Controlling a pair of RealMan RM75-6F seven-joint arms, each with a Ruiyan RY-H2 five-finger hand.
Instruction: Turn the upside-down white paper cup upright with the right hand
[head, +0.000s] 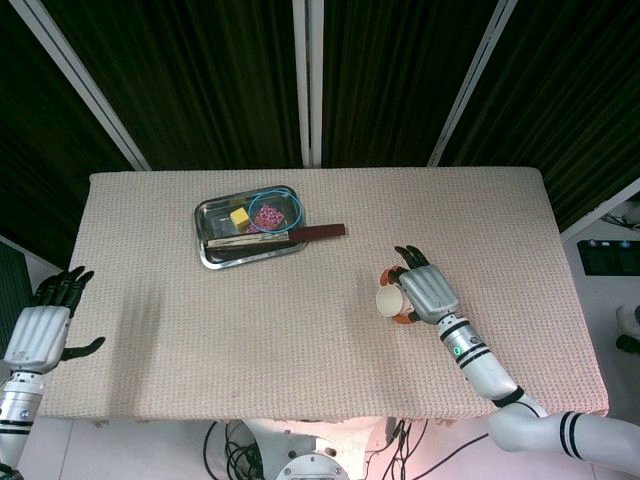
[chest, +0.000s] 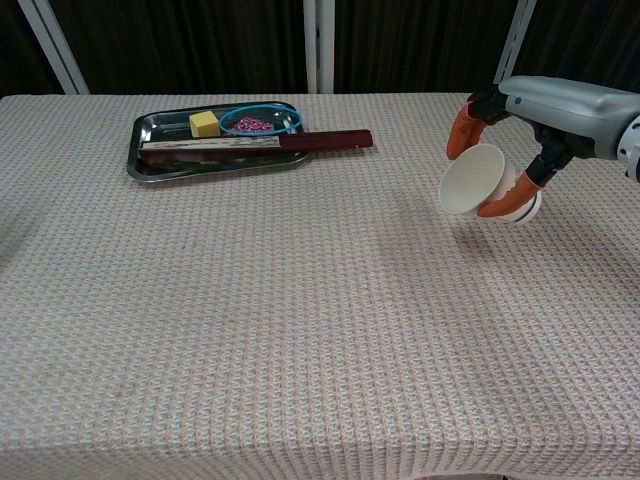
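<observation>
My right hand (chest: 545, 110) grips the white paper cup (chest: 482, 186) and holds it in the air above the table's right part. The cup is tilted, its open mouth facing left and toward the chest camera. Orange fingertips (chest: 461, 132) wrap over its top and underside. From the head view, the cup (head: 390, 299) shows just left of the right hand (head: 425, 292). My left hand (head: 42, 326) hangs off the table's left edge with its fingers apart and nothing in it.
A metal tray (chest: 150, 128) at the back left holds a yellow block (chest: 204, 124), a blue-rimmed bowl of pink bits (chest: 260, 123) and a long dark red stick (chest: 330, 140) jutting past its right rim. Woven beige cloth (chest: 300, 300) covers the table.
</observation>
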